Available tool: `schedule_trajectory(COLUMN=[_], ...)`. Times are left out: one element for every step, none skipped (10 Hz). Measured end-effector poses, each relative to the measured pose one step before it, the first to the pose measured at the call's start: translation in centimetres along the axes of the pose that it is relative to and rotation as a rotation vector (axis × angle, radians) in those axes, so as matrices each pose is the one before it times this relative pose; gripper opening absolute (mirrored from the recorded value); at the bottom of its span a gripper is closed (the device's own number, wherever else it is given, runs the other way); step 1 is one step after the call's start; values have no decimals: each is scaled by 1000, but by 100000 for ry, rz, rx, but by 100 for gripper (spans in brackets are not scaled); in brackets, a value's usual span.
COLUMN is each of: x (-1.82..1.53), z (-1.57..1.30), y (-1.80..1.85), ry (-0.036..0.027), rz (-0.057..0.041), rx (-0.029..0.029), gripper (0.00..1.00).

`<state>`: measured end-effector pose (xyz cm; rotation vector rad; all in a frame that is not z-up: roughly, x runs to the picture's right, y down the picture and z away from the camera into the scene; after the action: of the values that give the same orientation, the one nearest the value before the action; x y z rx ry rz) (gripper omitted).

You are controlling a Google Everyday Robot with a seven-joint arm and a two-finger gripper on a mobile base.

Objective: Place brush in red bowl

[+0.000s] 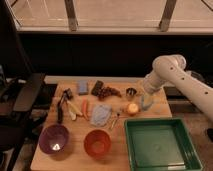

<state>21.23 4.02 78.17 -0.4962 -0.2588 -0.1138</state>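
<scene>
The brush (61, 108) is slim and black and lies on the left part of the wooden table, next to some pale sticks (74, 109). At the table's front, right of the purple bowl (54, 138), sits the red bowl (97, 143), which looks empty. My gripper (145, 103) hangs at the end of the white arm over the right side of the table, just right of a yellow-orange fruit (132, 108) and far from the brush. It stands open with nothing in it.
A big green tray (186, 159) fills the front right. Mid-table lie a blue cloth (101, 115), a carrot (85, 107), a blue block (83, 88), a dark bar (97, 87), a dark cluster (108, 92) and a small metal cup (131, 92). Black chairs stand at the left.
</scene>
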Motion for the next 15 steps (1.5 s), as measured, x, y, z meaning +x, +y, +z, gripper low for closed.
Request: schedule_trajectory(x=[82, 276, -323, -1028, -1005, -1278, -2049, -2605, -2450, -2297, -835, 147, 83, -179, 16], z=[-13, -176, -47, -165, 74, 32, 55, 134, 181, 96, 77, -81, -32, 83, -10], y=[-105, -205, -730, -1883, -1035, -910, -1078, -1331, -1140, -858, -318, 119, 70, -182, 15], ry=[-109, 458, -180, -746, -570, -579, -744, -1188, -1594, -1592, -545, 169, 103, -173, 15], rz=[-82, -1305, -4025, -9437, -5804, -5621, -6980, -7448, -6579, -6243, -2306, 298, 148, -368, 34], rx=[133, -601, -314, 123, -327, 147, 349, 763, 775, 744, 210, 64, 11, -32, 13], gripper=[70, 70, 70, 70, 70, 70, 70, 70, 70, 70, 70, 70, 70, 70, 70])
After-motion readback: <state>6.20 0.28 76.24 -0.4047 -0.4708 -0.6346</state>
